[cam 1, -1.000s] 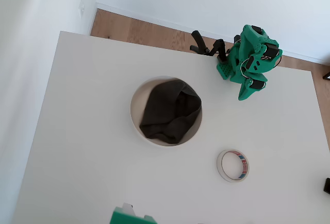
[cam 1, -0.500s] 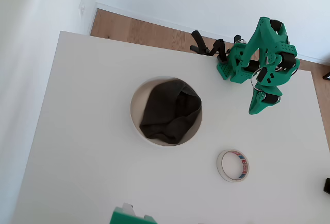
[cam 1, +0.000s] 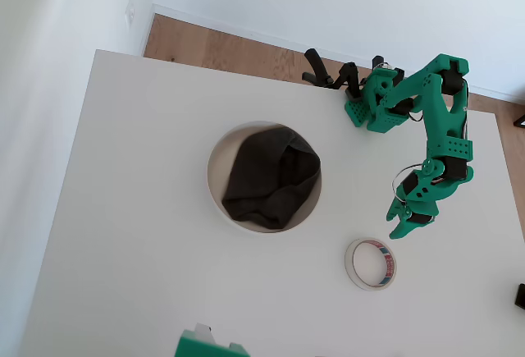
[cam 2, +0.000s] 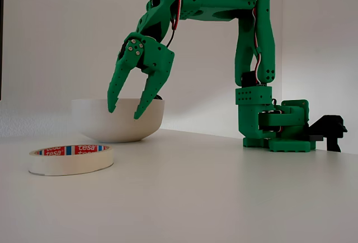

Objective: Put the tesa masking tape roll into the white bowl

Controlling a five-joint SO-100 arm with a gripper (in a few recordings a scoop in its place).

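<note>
Green two-finger gripper (cam 2: 124,108), fingers spread apart and holding nothing, tips pointing down and well above the white table (cam 2: 224,187). In the overhead view the gripper (cam 1: 402,219) hangs just up and right of the tesa masking tape roll (cam 1: 371,263); in the fixed view the roll (cam 2: 71,158) lies flat below and to the left of the fingertips, its ring axis vertical and the red-and-blue core facing up. The coming move turns on this offset: judged from here, a short reach and a descent would bring one finger inside the ring. The white bowl (cam 1: 215,197), holding a dark cloth (cam 1: 271,178), stands apart from the roll, further left in the overhead view.
</note>
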